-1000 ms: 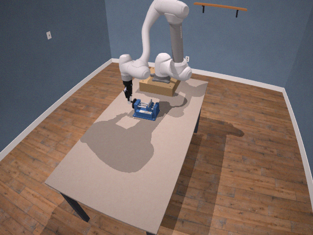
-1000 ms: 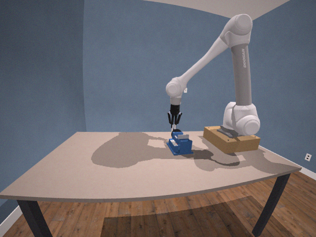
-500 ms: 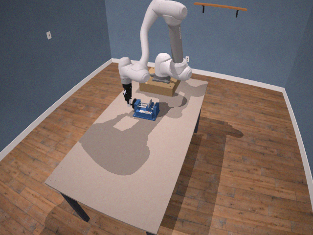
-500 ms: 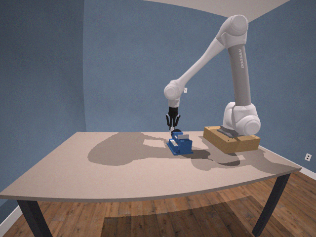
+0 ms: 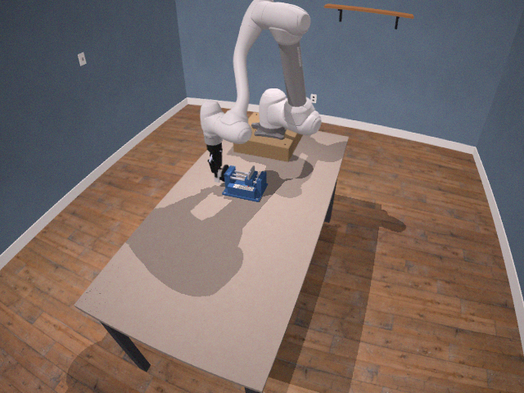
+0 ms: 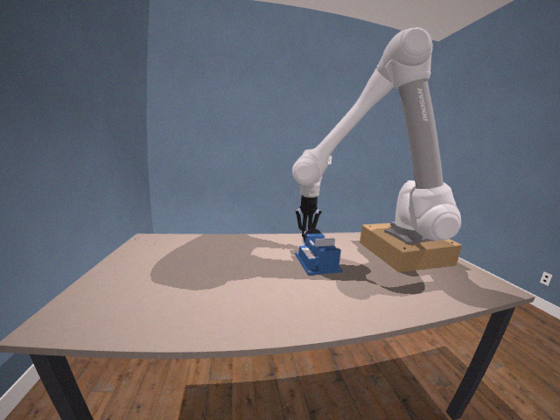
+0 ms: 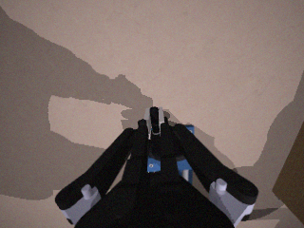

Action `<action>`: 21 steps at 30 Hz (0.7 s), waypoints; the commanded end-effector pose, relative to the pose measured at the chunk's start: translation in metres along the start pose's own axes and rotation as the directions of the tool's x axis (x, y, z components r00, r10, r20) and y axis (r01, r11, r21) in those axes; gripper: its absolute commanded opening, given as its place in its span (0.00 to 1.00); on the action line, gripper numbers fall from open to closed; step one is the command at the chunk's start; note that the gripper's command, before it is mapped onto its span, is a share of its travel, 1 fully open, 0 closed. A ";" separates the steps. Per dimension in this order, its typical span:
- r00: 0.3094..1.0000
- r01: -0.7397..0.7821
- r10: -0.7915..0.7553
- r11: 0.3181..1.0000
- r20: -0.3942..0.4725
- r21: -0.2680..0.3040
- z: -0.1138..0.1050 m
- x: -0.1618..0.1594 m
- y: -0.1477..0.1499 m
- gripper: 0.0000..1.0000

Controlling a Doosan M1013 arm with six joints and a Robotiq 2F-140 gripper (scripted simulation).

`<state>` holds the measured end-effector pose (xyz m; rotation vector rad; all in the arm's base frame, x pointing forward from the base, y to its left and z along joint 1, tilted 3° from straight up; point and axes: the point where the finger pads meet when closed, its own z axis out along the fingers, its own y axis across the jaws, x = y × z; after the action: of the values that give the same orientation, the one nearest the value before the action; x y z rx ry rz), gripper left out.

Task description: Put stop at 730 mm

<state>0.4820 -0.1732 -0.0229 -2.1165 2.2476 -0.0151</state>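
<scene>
A blue stop fixture (image 5: 243, 182) with grey guide rods and a grey stop block (image 5: 252, 171) stands on the table near the robot's base. It also shows in the exterior view (image 6: 318, 255). A small black handwheel (image 5: 223, 169) sits at its left end. My gripper (image 5: 217, 175) hangs down over that end and is shut on the handwheel's handle. In the wrist view my fingertips meet on a thin black piece, with the blue fixture (image 7: 185, 163) mostly hidden under the fingers. The scale reading is too small to tell.
The robot stands on a tan wooden block (image 5: 267, 142) at the back of the table, just behind the fixture. The table's left edge (image 5: 169, 186) lies a short way from my gripper. A wooden shelf (image 5: 368, 10) hangs on the far wall.
</scene>
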 end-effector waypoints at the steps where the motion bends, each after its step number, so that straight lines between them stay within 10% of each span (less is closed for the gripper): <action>1: 1.000 0.002 -0.002 1.000 0.000 -0.004 0.007 0.000 0.013 0.04; 21: 1.000 0.002 -0.002 1.000 0.000 -0.004 -0.005 0.000 0.047 0.04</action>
<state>0.4375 -0.1706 -0.0228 -2.1210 2.2475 -0.0103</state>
